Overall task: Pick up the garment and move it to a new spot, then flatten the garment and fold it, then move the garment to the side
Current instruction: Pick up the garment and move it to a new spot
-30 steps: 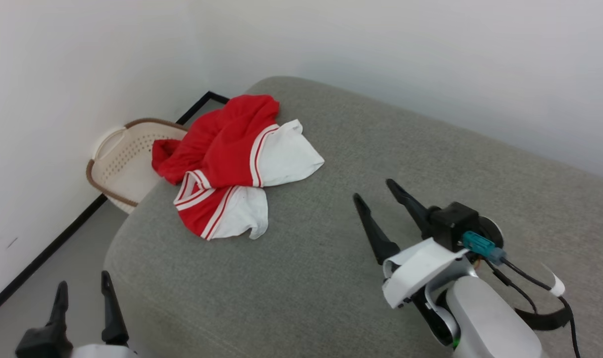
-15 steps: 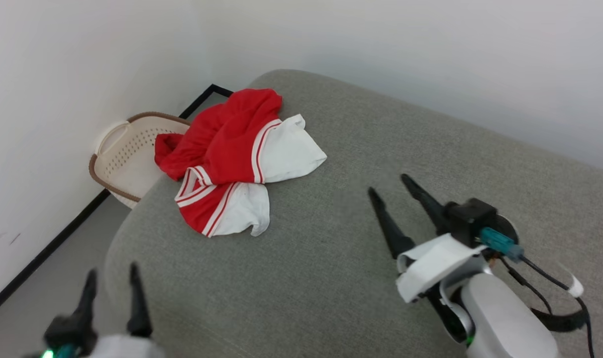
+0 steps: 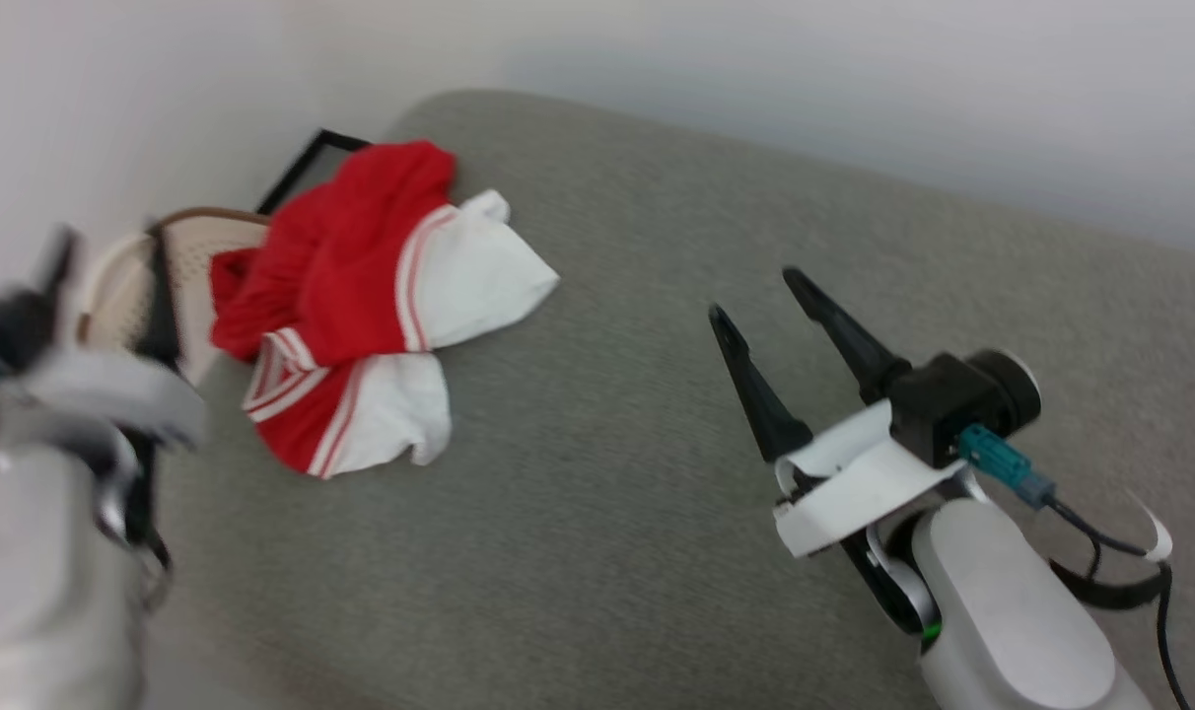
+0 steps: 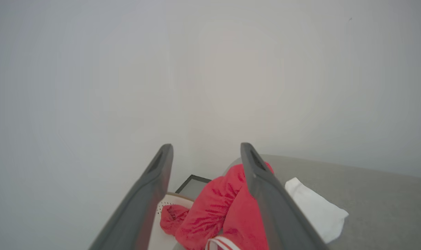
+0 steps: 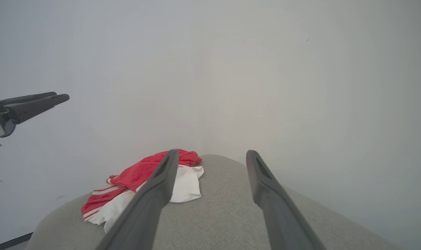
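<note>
Two sets of dark fingers, both spread wide and gripping nothing, over a grey cushion [image 3: 657, 542]. Finds the garment [image 3: 341, 296] bunched at the cushion's far left corner: red folds heaped on top, white panels spilling toward the middle and the near side, striped trim along the seams. Touches neither gripper.

Places the right gripper [image 3: 755, 296] above bare cushion, well to the right of the cloth, fingers slanting up and left, jaws released with only grey upholstery behind the gap. Leaves the left gripper [image 3: 109, 237] a blur at the left edge of the head view, raised in front of a cream perforated basket [image 3: 203, 247] with a brown rim, just left of the garment.

From the left wrist: jaws likewise apart and empty, with the garment [image 4: 214, 211] lying beyond and below the fingers, a white panel to its right, the basket [image 4: 167, 201] at its left and pale wall [image 4: 210, 69] above.

From the right wrist: the garment [image 5: 141, 173] partly behind the right gripper's [image 5: 213, 152] left-hand finger, resting on the rounded far end of the cushion [image 5: 214, 215]. Also catches the left gripper [image 5: 60, 96] hanging in mid-air against the wall, high above and to the left of the cloth, its fingers seen side-on.
</note>
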